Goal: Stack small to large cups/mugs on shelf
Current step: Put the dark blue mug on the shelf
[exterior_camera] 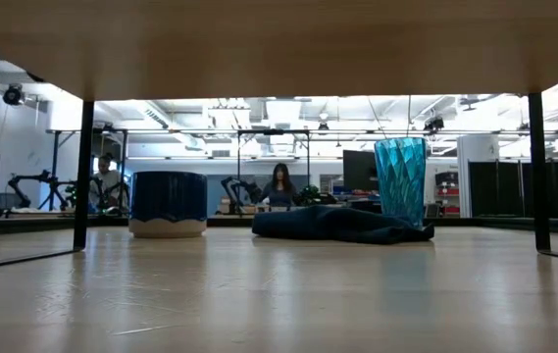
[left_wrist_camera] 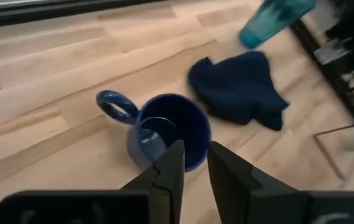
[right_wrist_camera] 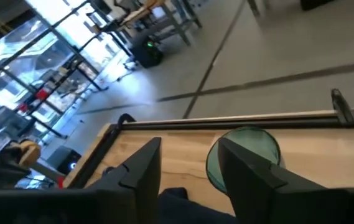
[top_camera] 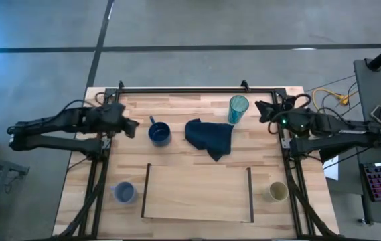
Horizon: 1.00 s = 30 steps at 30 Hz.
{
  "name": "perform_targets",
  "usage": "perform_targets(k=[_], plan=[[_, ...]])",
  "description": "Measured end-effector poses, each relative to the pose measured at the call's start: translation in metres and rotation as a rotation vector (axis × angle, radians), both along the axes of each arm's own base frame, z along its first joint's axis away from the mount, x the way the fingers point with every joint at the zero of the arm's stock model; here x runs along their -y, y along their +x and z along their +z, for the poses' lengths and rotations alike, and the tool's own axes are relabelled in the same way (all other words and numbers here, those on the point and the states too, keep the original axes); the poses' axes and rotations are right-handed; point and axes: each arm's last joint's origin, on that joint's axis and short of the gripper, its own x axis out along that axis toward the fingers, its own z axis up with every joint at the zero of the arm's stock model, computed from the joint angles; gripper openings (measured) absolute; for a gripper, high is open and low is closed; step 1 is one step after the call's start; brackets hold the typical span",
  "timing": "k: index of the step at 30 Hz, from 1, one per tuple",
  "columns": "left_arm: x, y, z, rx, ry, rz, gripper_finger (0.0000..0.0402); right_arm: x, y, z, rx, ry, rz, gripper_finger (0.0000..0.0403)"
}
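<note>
From the high view, the task looks hardly begun. The shelf [top_camera: 197,194] lies flat near the front edge of the counter [top_camera: 177,107] and carries nothing. The dark blue mug [top_camera: 159,132] stands left of the middle. The teal tumbler [top_camera: 238,108] stands upright near the back edge, and the dark blue cloth [top_camera: 209,137] lies between them. The grey-blue cup [top_camera: 124,193] is near the front left corner, just outside the shelf's left rail. The beige cup [top_camera: 278,192] is near the front right corner. The left tool [top_camera: 130,126] is near the mug. The right tool [top_camera: 262,110] is just beside the tumbler.

The low view shows the mug [exterior_camera: 168,204], cloth [exterior_camera: 337,224] and tumbler [exterior_camera: 400,180] resting on the counter, none stacked.

In the left wrist view, the left tool [left_wrist_camera: 192,163] is narrow and empty, above the mug [left_wrist_camera: 164,127].

In the right wrist view, the right tool [right_wrist_camera: 189,158] is partly open and holds nothing; the tumbler [right_wrist_camera: 242,155] is beyond its fingers.

All four vessels remain to be stacked.
</note>
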Motion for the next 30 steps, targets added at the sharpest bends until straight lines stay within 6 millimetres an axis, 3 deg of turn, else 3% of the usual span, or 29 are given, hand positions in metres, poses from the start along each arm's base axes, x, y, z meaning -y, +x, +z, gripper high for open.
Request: perform_targets(k=[6,11,16,20,24,30], plan=[[-0.033,0.018,-0.025,-0.15,-0.164,0.17,0.0057,0.002,0.003,0.006,0.05,0.091,-0.044,0.0175],[-0.058,0.026,-0.025,-0.056,-0.239,0.15,0.0057,0.001,0.004,0.004,0.03,0.108,-0.009,0.0176],[-0.055,0.03,-0.028,-0.042,-0.338,0.072,0.0057,0.0,-0.006,-0.001,-0.034,0.123,-0.006,0.0176],[-0.043,0.026,-0.033,-0.125,-0.411,0.124,0.0057,0.0,-0.015,-0.004,-0.043,0.146,-0.019,0.0176],[-0.033,0.025,-0.029,-0.083,-0.431,0.199,0.0057,0.0,-0.02,-0.004,-0.05,0.14,-0.023,0.0176],[-0.029,0.029,-0.041,-0.107,-0.442,0.27,0.0057,0.0,-0.021,-0.003,-0.052,0.123,-0.035,0.0176]])
